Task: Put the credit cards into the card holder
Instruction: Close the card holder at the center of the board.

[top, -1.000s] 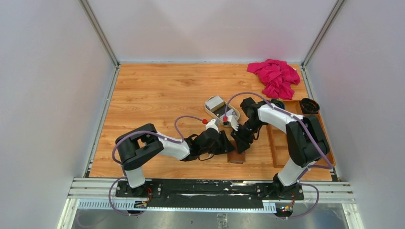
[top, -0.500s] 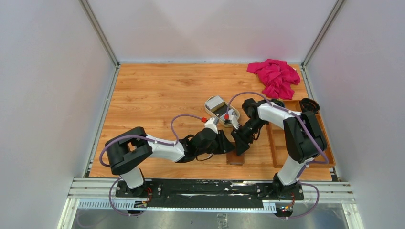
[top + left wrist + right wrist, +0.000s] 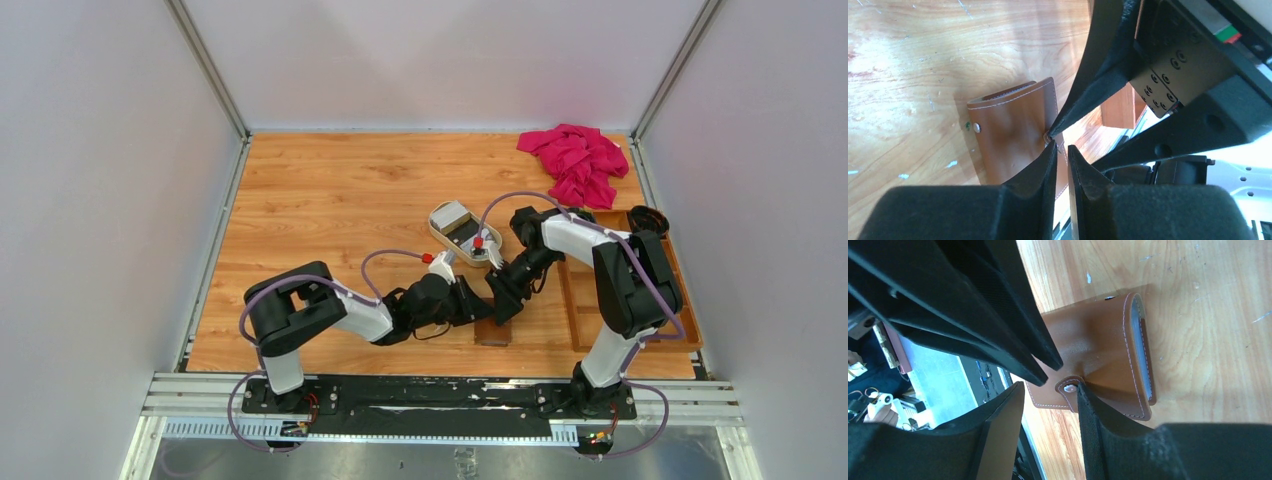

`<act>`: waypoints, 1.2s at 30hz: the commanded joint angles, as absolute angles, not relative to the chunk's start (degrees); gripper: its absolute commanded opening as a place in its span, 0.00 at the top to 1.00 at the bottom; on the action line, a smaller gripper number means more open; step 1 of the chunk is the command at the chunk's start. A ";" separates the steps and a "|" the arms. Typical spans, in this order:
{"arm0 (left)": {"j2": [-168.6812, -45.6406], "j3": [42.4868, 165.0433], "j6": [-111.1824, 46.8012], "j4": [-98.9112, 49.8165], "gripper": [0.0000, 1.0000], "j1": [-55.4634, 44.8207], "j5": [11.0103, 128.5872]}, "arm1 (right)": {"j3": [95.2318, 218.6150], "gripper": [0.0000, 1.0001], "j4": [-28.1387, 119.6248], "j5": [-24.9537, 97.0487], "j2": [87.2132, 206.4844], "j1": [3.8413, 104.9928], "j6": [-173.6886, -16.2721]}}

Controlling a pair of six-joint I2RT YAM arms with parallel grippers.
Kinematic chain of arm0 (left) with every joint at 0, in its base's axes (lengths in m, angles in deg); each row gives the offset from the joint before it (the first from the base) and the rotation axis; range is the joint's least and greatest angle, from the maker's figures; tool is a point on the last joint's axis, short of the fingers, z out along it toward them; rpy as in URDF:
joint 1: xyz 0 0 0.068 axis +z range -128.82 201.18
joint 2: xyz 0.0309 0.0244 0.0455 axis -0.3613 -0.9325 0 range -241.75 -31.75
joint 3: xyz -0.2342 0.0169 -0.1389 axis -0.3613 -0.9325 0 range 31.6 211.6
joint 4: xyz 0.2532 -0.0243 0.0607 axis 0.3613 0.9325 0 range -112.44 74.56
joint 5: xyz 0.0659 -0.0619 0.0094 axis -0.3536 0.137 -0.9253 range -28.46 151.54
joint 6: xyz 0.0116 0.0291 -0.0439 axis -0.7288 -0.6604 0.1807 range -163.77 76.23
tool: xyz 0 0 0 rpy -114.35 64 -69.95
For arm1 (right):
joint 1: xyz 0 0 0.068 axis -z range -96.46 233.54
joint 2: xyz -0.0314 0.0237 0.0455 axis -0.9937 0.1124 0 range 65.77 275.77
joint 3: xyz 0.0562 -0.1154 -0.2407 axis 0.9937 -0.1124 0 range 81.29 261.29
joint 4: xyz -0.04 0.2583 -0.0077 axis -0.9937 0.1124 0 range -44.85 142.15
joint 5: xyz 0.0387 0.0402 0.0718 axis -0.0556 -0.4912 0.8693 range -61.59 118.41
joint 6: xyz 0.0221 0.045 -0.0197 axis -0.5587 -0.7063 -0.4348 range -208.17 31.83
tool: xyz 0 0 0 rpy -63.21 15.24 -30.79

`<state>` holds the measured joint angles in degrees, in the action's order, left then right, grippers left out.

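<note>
Card holder (image 3: 1008, 130), left jaws barely parted at edge, right jaws wide, touching tab (image 3: 1068, 386)

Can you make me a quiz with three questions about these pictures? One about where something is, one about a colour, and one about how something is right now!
1. Where is the pink cloth?
A. at the far right corner of the table
B. at the near left corner
C. in the middle

2. What colour is the card holder?
A. blue
B. brown
C. green

3. How is the card holder right now?
A. lifted in the air
B. spread wide open
C. folded over, lying flat on the table

Answers:
1 A: the top view shows it at the far right edge.
2 B: both wrist views show brown leather.
3 C: its flap is folded over and it rests on the wood.
</note>
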<state>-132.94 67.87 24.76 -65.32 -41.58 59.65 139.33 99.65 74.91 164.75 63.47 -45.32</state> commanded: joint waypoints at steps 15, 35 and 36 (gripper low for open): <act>-140.37 70.51 27.53 -75.40 0.84 -40.97 65.60 | 137.98 0.53 97.81 70.17 167.85 63.81 -43.69; -141.52 69.74 27.00 -68.35 0.86 -41.03 68.17 | 138.04 0.54 97.71 69.89 168.25 63.84 -43.96; -141.53 69.64 26.91 -67.94 0.86 -41.02 68.13 | 138.04 0.54 97.71 69.89 168.25 63.83 -43.96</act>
